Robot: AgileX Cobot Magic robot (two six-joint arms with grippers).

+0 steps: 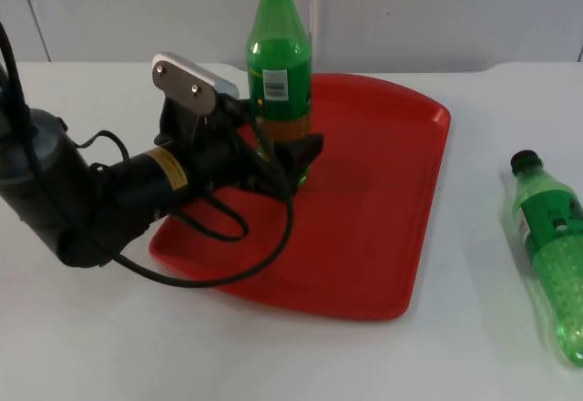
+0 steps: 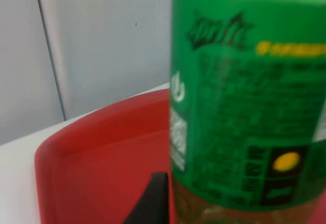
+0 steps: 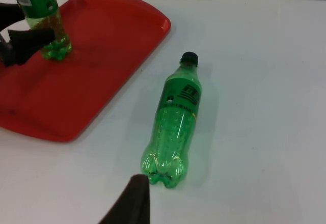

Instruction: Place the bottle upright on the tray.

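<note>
Left claw (image 1: 287,159) around upright bottle (image 1: 280,73)

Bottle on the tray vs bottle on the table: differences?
The bottle on the tray stands upright; the bottle on the table lies on its side, cap toward the wall. The left pincer flanks the tray bottle's lower part on the red tray; the table bottle lies free, the right pincer well above the table. Both are green plastic with black caps.
</note>
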